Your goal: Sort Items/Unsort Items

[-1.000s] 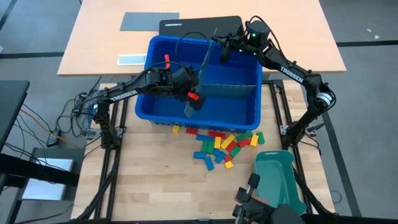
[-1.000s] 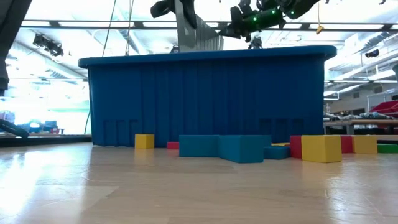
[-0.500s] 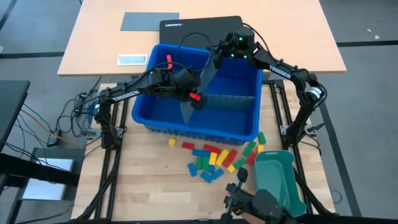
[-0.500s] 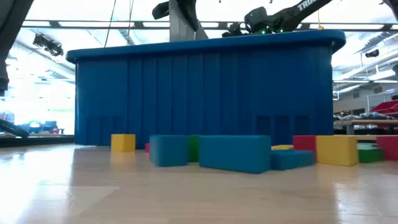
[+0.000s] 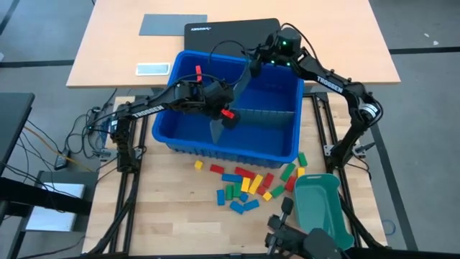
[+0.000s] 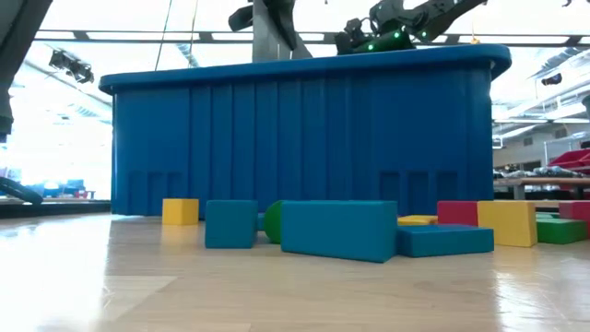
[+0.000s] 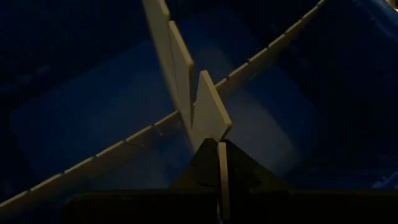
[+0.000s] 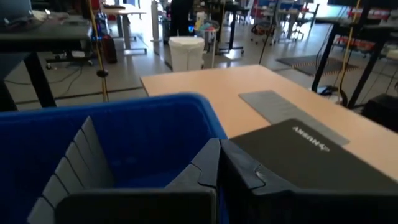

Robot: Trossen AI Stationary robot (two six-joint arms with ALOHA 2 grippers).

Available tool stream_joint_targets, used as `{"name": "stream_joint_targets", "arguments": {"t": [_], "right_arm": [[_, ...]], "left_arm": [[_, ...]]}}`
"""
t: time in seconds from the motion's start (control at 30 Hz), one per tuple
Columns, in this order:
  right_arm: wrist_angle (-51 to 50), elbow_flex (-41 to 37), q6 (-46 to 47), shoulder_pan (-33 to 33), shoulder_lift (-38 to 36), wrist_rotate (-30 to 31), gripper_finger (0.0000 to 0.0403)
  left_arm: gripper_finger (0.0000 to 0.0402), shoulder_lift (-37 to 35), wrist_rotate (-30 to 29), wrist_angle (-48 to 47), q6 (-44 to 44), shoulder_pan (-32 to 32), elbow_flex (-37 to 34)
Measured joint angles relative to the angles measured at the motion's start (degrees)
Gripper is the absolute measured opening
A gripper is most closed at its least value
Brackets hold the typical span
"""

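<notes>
blocks: the blocks point(image 5: 251, 183) lie loose on the wooden counter point(image 5: 172, 216) in the lower middle of the high view, red, yellow, green and blue mixed together, some touching, some lying flat, a few askew. None sits in the bin as far as I can see.
look of them: small, hard-edged rectangles with plain faces; in the low view a long blue one point(image 6: 338, 230) lies nearest, with yellow and red ones beside it.
bin: the blue bin point(image 5: 188, 141) stands just above the scatter, centre frame, close to the nearest blocks.
divider: a grey slotted divider sheet point(image 5: 242, 81) stands upright and tilted inside the bin, with a cross piece running to the right wall.
left gripper: the left gripper point(image 5: 219, 122) has its jaws closed on the sheet's lower end.
right gripper: the right gripper point(image 5: 253, 60) has its jaws shut on its upper end, at the bin's far rim.
tray: a teal tray point(image 5: 323, 205) rests lower right, beside the blocks.
risk: I judge that two arms pulling unevenly could bend the sheet, jam it in its slot or drag the bin onto the blocks.
</notes>
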Motion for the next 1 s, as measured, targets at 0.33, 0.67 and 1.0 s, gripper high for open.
{"name": "stream_joint_targets", "arguments": {"t": [0.33,0.67,1.0], "right_arm": [[-2.7,0.1,-0.9,0.7,-1.4,-2.0,0.0008],[-4.3,0.1,-1.0,0.7,-2.2,-1.9,0.0007],[-4.2,0.1,-1.0,0.6,-5.8,-1.4,0.0027]], "left_arm": [[0.0005,3.4,-0.4,-0.3,0.5,-0.7,-0.1],[0.0005,5.8,-3.2,0.8,0.7,-2.6,-0.6],[0.0030,6.0,-2.8,0.1,2.3,-3.2,-0.1]]}}
